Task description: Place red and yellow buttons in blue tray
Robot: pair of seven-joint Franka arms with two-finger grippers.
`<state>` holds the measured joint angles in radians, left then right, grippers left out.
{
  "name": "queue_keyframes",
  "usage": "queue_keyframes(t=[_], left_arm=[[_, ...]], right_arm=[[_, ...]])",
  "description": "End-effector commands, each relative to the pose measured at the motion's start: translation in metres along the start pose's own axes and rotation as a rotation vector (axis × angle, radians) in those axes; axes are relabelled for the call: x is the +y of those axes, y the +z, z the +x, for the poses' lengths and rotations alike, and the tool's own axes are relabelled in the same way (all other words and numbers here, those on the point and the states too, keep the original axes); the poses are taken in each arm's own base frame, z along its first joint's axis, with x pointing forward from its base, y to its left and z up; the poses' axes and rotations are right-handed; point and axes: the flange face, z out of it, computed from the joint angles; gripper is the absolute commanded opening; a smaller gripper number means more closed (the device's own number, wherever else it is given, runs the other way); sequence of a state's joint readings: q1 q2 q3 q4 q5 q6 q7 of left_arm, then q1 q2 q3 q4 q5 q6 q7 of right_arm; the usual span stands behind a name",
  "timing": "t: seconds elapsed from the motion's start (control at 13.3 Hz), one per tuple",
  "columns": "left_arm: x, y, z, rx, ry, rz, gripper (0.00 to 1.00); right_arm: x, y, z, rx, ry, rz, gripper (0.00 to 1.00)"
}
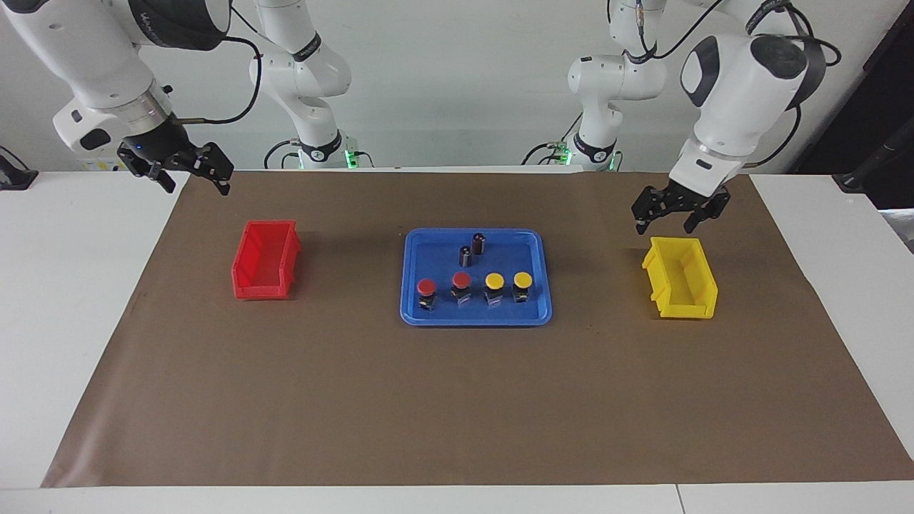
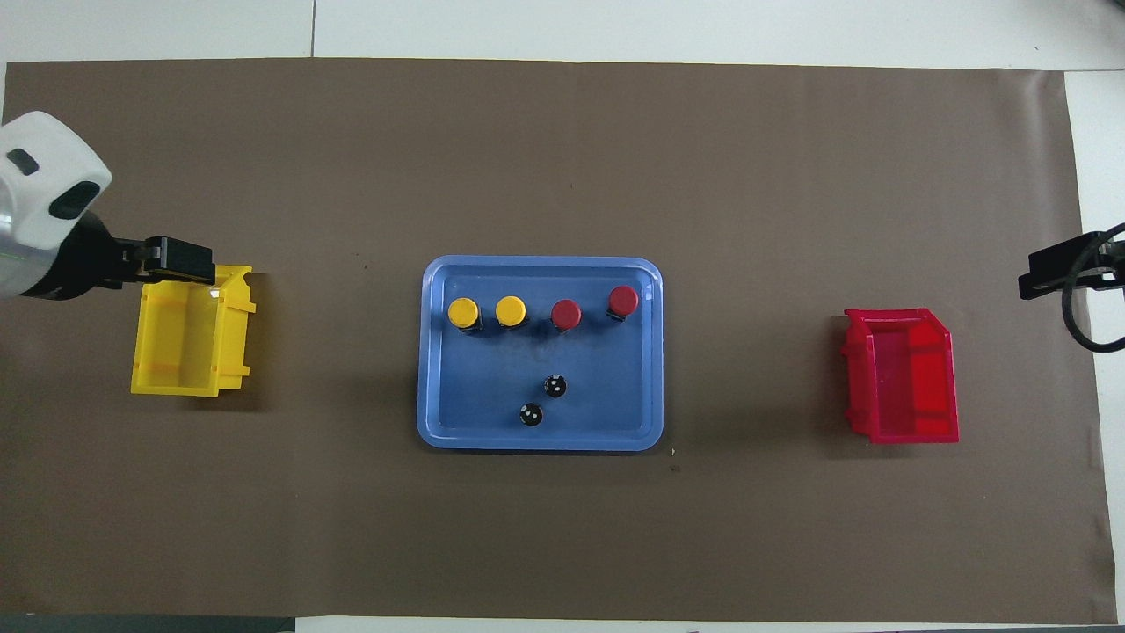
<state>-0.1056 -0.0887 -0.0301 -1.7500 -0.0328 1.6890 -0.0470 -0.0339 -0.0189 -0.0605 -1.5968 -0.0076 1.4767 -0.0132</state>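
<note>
The blue tray lies mid-table on the brown mat. Along its edge farther from the robots stand two red buttons and two yellow buttons, upright in one row on black bases. My left gripper hangs open and empty over the end of the yellow bin farther from the robots, well away from the tray. My right gripper waits open and empty in the air, at the red bin's end of the mat.
Two dark capless cylinders stand in the tray, nearer the robots than the buttons. A red bin sits toward the right arm's end, and a yellow bin toward the left arm's end.
</note>
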Motion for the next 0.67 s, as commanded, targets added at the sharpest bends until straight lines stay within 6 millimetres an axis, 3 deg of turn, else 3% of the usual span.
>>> queue_keyframes(t=[0.0,0.6], left_arm=[[-0.024,-0.038,0.004,-0.038,0.058,-0.005,1.0],[-0.038,-0.042,0.001,-0.033,0.085,0.001,1.0]], right_arm=[[0.002,0.0,-0.006,0.009,-0.005,0.001,1.0],[0.002,0.0,-0.006,0.009,-0.005,0.001,1.0]])
